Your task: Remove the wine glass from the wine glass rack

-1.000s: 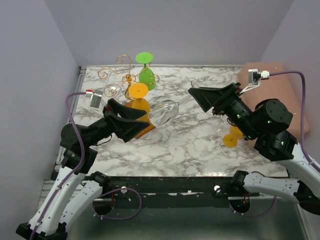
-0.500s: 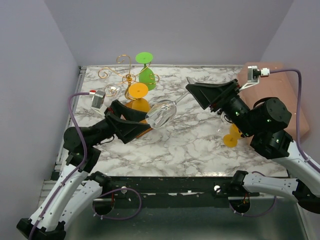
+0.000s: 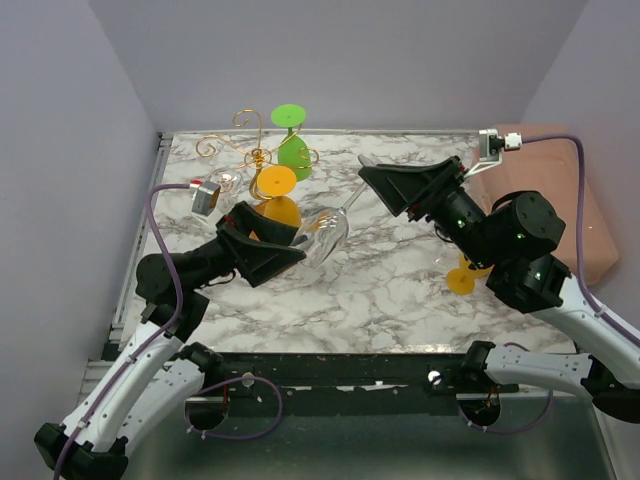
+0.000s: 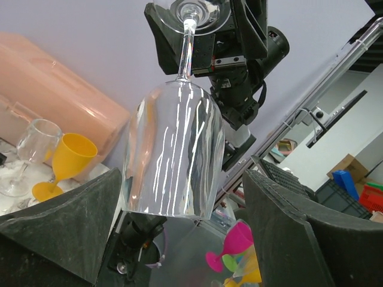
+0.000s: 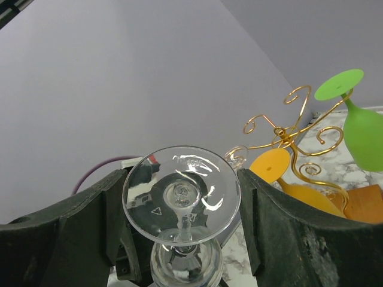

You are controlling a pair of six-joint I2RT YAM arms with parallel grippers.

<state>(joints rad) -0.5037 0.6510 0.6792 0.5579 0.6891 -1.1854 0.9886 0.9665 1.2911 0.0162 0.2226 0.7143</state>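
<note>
The clear stemmed wine glass is tilted in the air above the grey-veined white marble table. It is off the gold wire wine glass rack, which stands just behind it with 1 green plastic glass and 1 orange plastic glass hanging upside down. The right gripper has its 2 fingers clamped on the glass's round foot, while the left gripper has its 2 fingers spread apart around the bowl, with a gap on one side.
</note>
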